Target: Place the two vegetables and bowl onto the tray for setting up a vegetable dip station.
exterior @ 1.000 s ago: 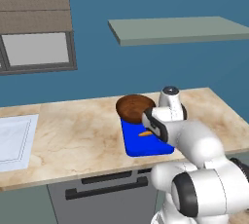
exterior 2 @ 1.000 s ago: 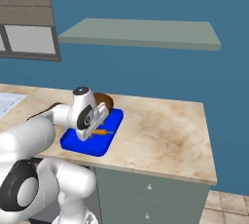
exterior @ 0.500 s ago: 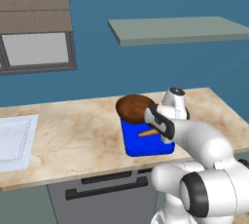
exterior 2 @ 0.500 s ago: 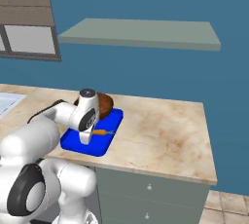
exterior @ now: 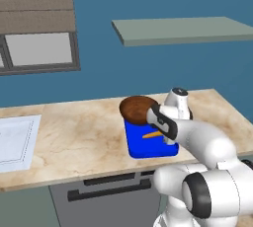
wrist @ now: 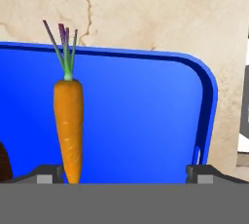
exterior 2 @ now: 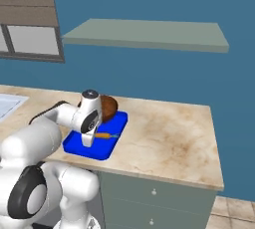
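Note:
The bright blue tray [exterior: 148, 148] [exterior 2: 85, 149] [wrist: 146, 116] lies on the marble counter. On it rests the slim orange carrot [exterior: 152, 134] [exterior 2: 105, 135] [wrist: 68, 125], its green top pointing away from the hand. The dark reddish-brown bowl [exterior: 137, 108] [exterior 2: 108, 107] sits at the tray's far end. My gripper [exterior: 169, 141] [exterior 2: 87, 141] [wrist: 124, 177] hangs just above the tray, open. Its fingertips [wrist: 48, 172] stand wide apart, and the carrot's tip lies close to the left one. The dark green vegetable is out of view.
A pale white sheet with a dotted border [exterior: 15, 139] lies at the counter's left end. A grey shelf [exterior: 183, 28] hangs on the blue wall above. Bare counter [exterior 2: 169, 133] stretches to the tray's right, and drawers [exterior 2: 149, 198] sit below.
The hand has shifted slightly over the tray's near part. The carrot and the bowl stay where they were.

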